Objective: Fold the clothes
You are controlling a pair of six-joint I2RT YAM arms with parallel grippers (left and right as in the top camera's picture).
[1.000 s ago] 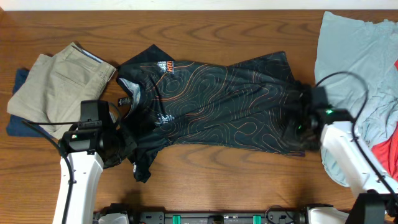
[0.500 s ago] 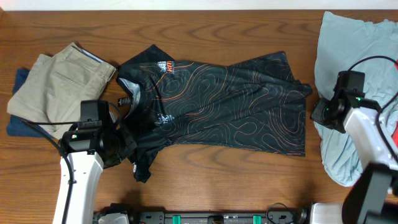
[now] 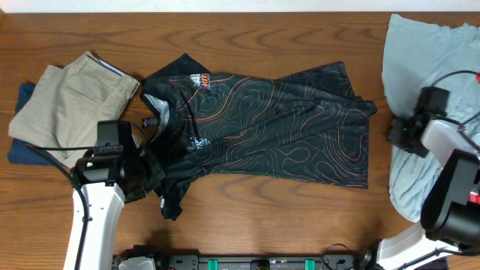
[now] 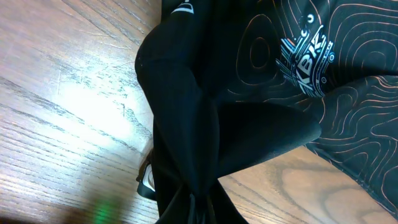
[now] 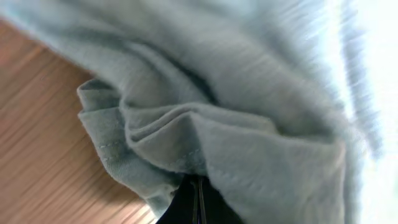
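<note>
The black jersey [image 3: 277,127] with orange contour lines lies spread across the middle of the table, collar to the left. My left gripper [image 3: 148,178] is shut on its lower left sleeve, and the left wrist view shows black cloth [image 4: 186,124] bunched into the jaws [image 4: 199,208]. My right gripper [image 3: 398,136] is off the jersey, at the edge of the light-blue shirt [image 3: 420,52]. In the right wrist view its fingers [image 5: 198,200] are pressed together under folds of that shirt [image 5: 249,93].
Folded khaki trousers [image 3: 67,97] lie at the left on a dark blue cloth [image 3: 19,146]. The light-blue shirt is heaped at the right edge, with a red item [image 3: 469,180] beside it. Bare wood [image 3: 285,225] runs along the front.
My right gripper has left the jersey's right hem and moved right onto the light-blue shirt. The hem lies flat now. The left arm has not moved.
</note>
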